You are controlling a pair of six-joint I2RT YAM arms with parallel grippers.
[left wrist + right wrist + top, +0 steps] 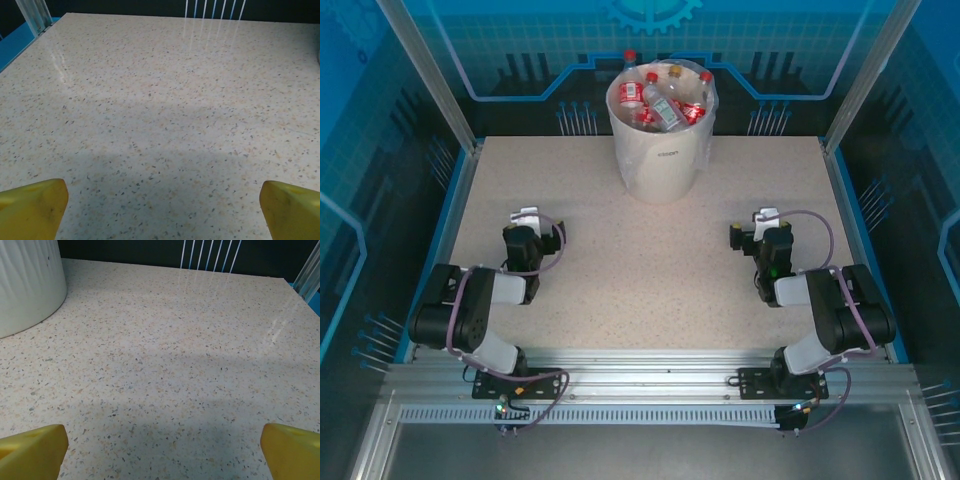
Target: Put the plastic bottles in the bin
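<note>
Yellow fingertips [32, 207] of the left gripper [160, 212] stand wide apart with nothing between them but speckled worktop [640, 280]. The right gripper [162, 452] is equally wide and holds nothing, and the bin [27, 285] sits off to its left. From above, both arms are folded low near the worktop's near edge, the left gripper [527, 217] and right gripper [765, 218] well apart. The bin [660, 165] stands at the middle of the far edge. Every one of the plastic bottles [660, 100] in sight is heaped inside it, some poking above the rim. The task looks finished. A good close would be to park the arms low and wide of the bin, since a nudge could spill the heap.
</note>
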